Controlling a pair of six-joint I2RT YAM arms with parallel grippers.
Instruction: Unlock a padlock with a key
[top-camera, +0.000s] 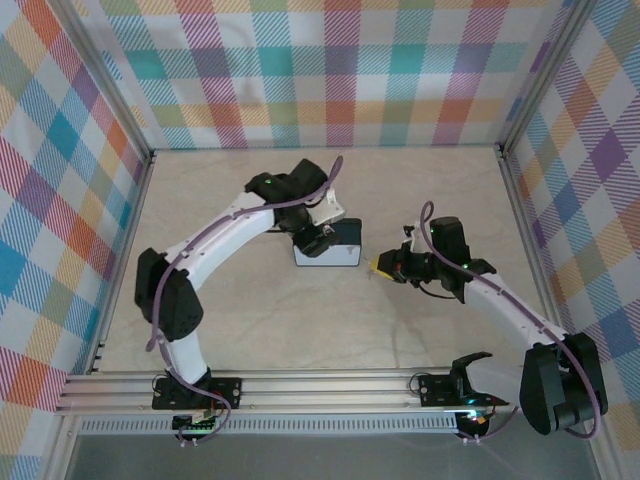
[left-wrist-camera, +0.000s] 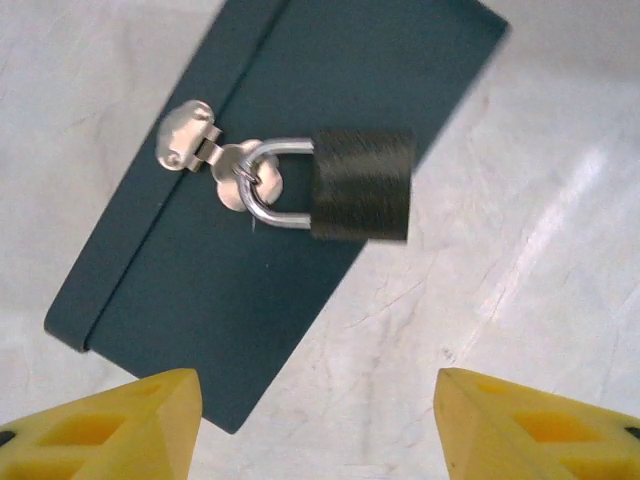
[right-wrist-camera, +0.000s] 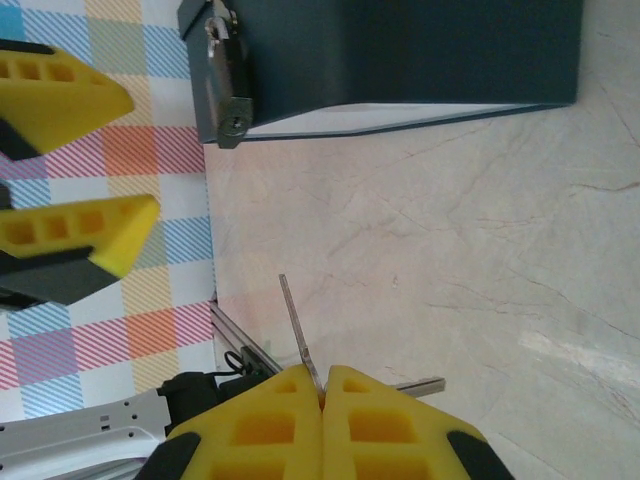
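Observation:
The padlock has a dark body and a silver shackle hooked through the hasp of a dark-blue box. It lies flat on the box lid. My left gripper hangs open above the box's near corner, one yellow finger at each lower corner of the left wrist view, nothing between them. My right gripper is shut on a thin silver key, whose blade sticks out toward the padlock and is still well short of it. From above, the right gripper sits just right of the box.
The box rests on a pale marble-look tabletop. Checked cloth walls enclose three sides. An aluminium rail runs along the near edge. The open left gripper hovers beside the padlock in the right wrist view.

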